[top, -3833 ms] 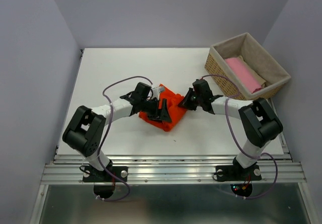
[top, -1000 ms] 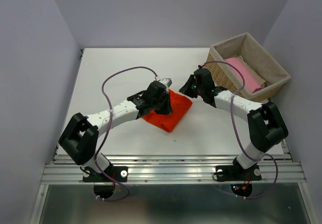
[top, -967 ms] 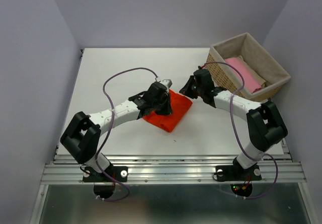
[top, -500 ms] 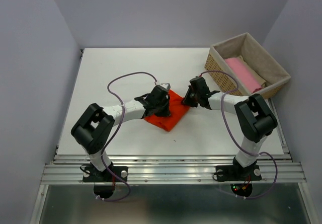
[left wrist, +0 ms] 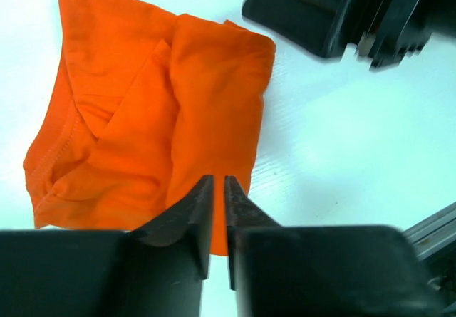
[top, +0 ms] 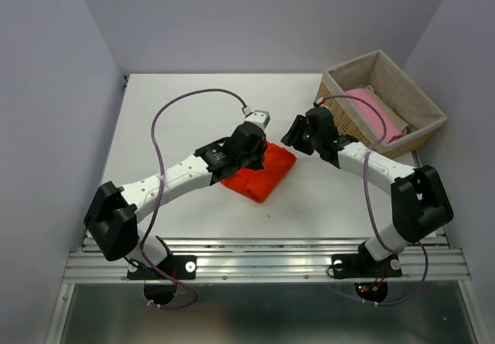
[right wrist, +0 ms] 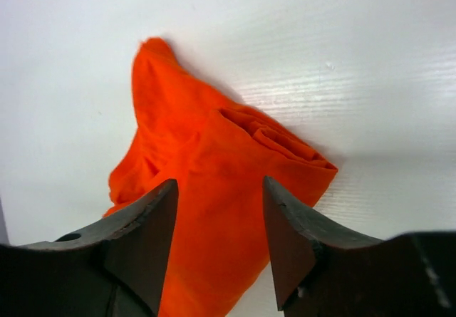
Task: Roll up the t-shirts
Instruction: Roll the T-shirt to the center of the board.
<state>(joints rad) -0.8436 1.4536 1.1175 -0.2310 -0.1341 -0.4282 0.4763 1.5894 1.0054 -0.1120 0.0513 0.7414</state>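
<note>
An orange-red t-shirt lies folded into a loose bundle on the white table. In the left wrist view the t-shirt sits below my left gripper, whose jaws stand a narrow slit apart with nothing between them. My left gripper hovers over the bundle's left part. My right gripper hangs just past the bundle's far right corner. Its wrist view shows the right gripper partly open above the t-shirt, holding nothing.
A wicker basket with a cloth liner stands at the back right. A pale pink t-shirt lies in it on a beige one. The table's metal front rail runs along the near edge.
Both grippers have let go of the orange-red t-shirt and lifted off it. The right jaws opened partly, the left closed to a narrow slit. The bundle stays in place.
</note>
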